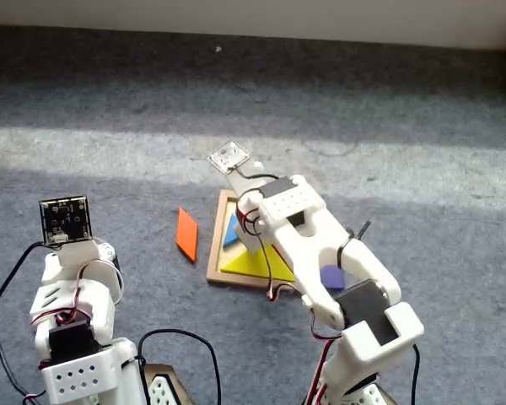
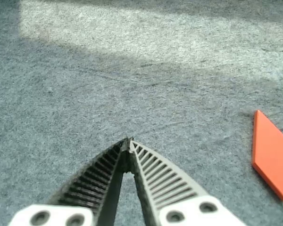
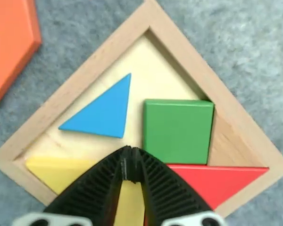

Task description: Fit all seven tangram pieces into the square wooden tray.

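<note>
The right gripper (image 3: 130, 157), fingers pressed together on nothing, hangs over the square wooden tray (image 3: 85, 75). 5 pieces lie inside the tray: the blue triangle (image 3: 101, 115) and green square (image 3: 178, 132) just beyond its tips, the yellow triangle (image 3: 56, 172), red triangle and plain wooden triangle beside them. The left gripper (image 2: 129, 145), likewise closed and empty, is above the carpet (image 2: 85, 94). The orange parallelogram (image 2: 271, 160) lies between it and the tray.

Pale wooden tray (image 3: 188, 61) with blue triangle (image 3: 101, 113), green square (image 3: 178, 132), red triangle (image 3: 221, 181), yellow triangle (image 3: 54, 172). Purple piece (image 1: 331, 276) and orange piece (image 2: 271, 153) on mottled grey carpet (image 2: 132, 70). Black ribbed left gripper (image 2: 129, 143) and right gripper (image 3: 129, 153), white arms (image 1: 320, 236).
</note>
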